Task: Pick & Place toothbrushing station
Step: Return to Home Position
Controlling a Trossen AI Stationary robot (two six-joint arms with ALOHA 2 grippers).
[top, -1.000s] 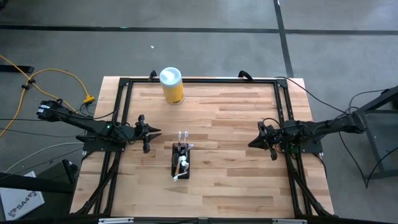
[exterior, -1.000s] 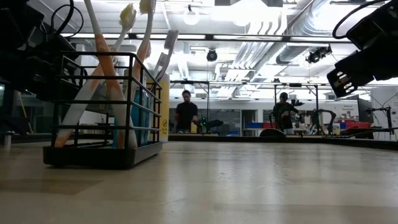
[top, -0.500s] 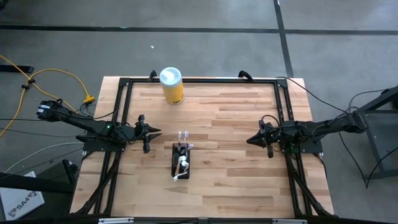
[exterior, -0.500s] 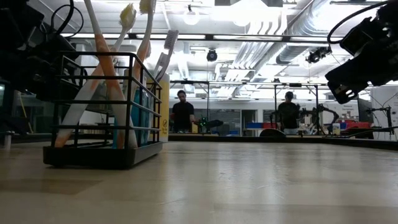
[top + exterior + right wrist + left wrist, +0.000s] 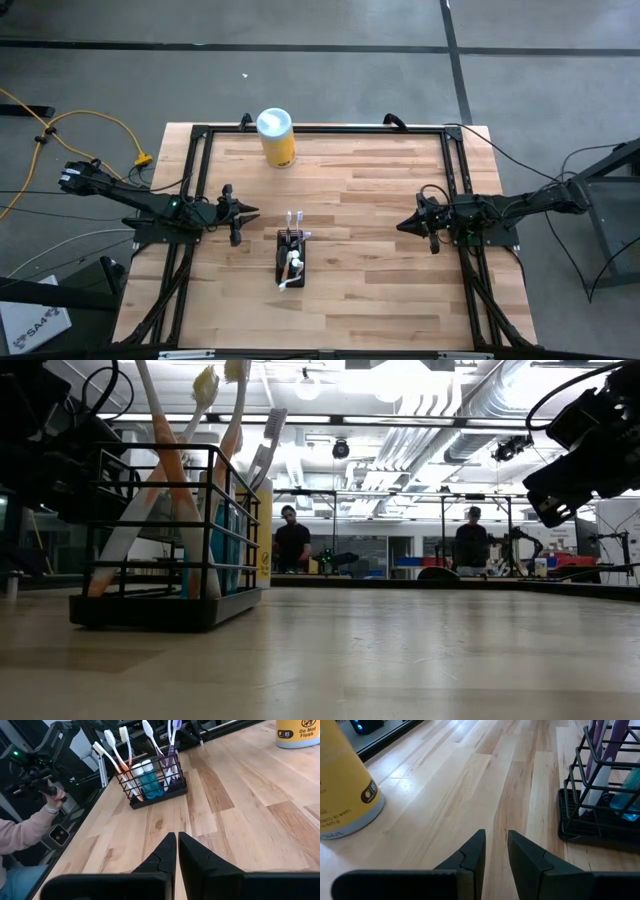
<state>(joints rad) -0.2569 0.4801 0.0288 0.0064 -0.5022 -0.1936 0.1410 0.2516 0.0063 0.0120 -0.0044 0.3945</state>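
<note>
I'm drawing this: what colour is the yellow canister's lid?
It's a white lid on the yellow cylindrical canister; clearest in the high view.

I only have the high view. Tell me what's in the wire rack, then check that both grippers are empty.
Observer: The rack holds orange-handled toothbrushes, purple toothbrushes and blue bottles with white caps.
Operator: Now the grippers. Left one first.
Observer: The left gripper has a narrow gap between its fingers, with nothing in it.
Operator: Give me the right one.
Observer: The right gripper is shut on nothing and points toward the rack.
</note>
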